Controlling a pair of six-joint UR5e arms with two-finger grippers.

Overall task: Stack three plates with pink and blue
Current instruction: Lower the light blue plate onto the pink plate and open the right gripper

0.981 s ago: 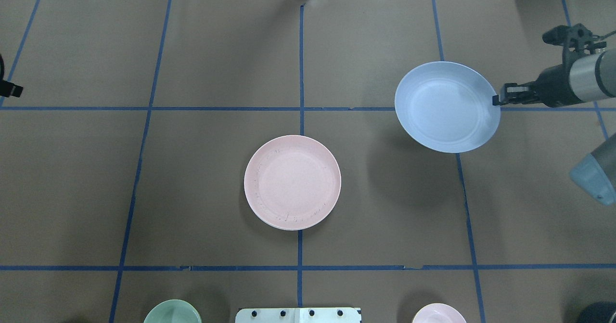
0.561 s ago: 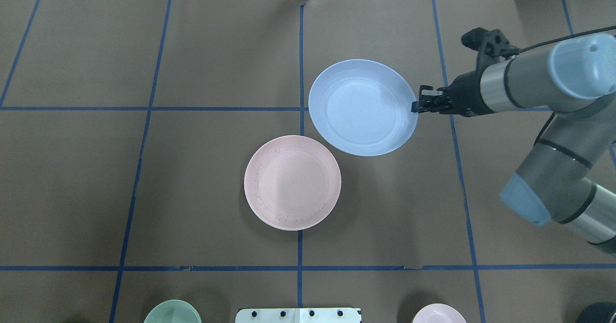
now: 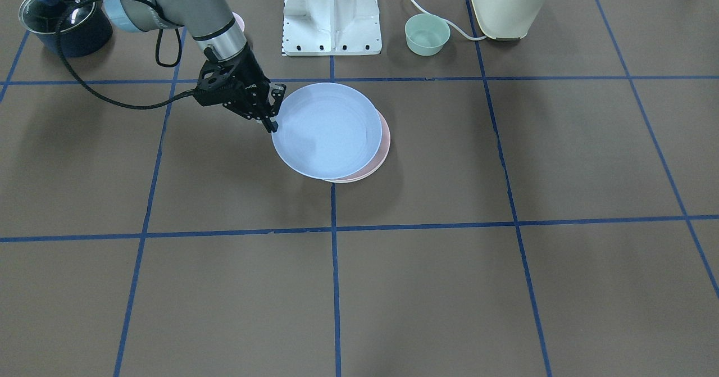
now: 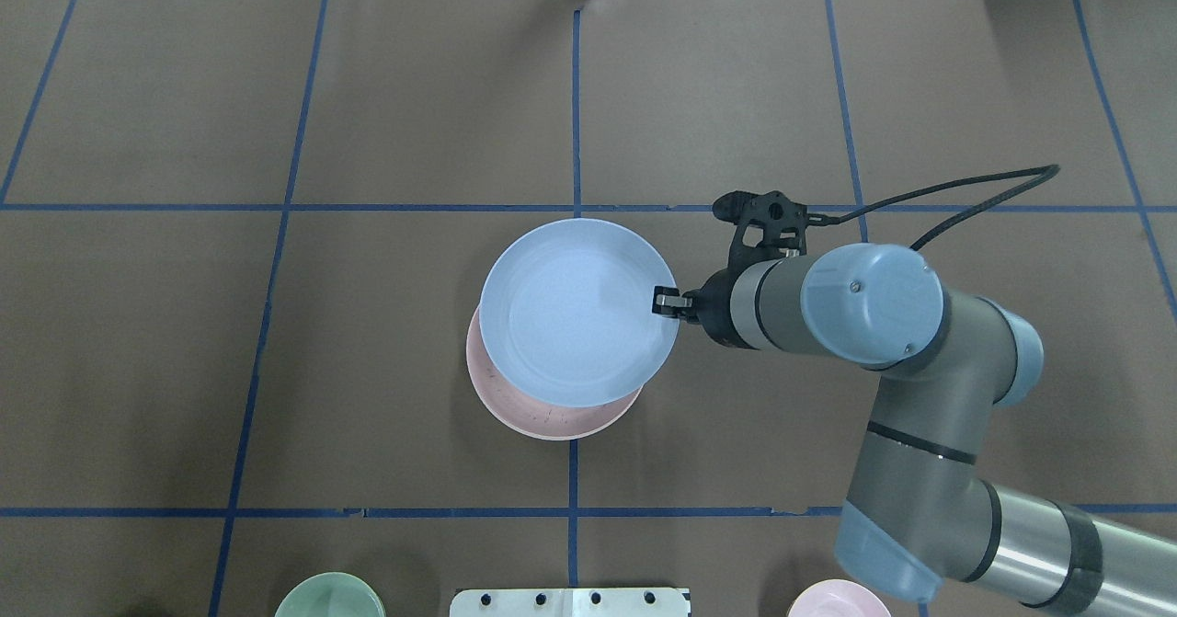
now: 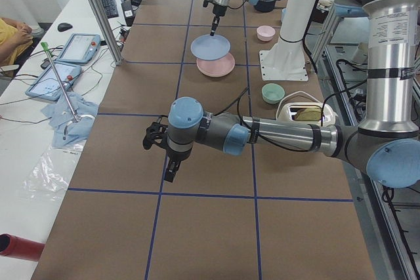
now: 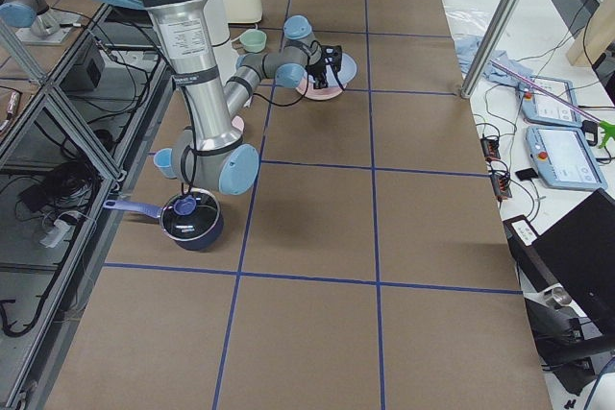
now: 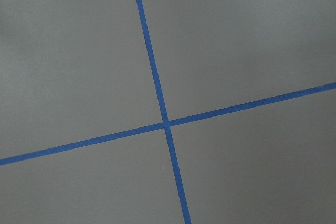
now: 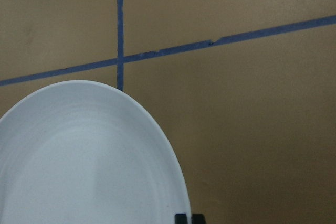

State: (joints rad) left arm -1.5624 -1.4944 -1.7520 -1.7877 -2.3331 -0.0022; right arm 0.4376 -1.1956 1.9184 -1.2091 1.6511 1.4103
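My right gripper [image 4: 664, 302] is shut on the right rim of the light blue plate [image 4: 577, 312]. It holds the plate a little above the pale pink plate [image 4: 552, 419], which lies on the table at the middle tape line. The blue plate covers most of the pink one, shifted toward the far side. The front view shows the same, with the gripper [image 3: 269, 119], the blue plate [image 3: 326, 130] and the pink rim [image 3: 383, 151]. My left gripper [image 5: 169, 168] hovers over bare table far to the left; I cannot tell its state.
A small green bowl [image 4: 329, 597] and a small pink bowl [image 4: 837, 600] sit near the robot base [image 4: 570, 601]. A cream toaster [image 3: 508, 0] stands by the green bowl. A dark lidded pot [image 3: 62, 20] stands behind the right arm. Blue tape lines cross the brown table.
My right arm has carried the blue plate from the far right leftward and toward the robot, to over the pink plate. The pink plate has not moved.
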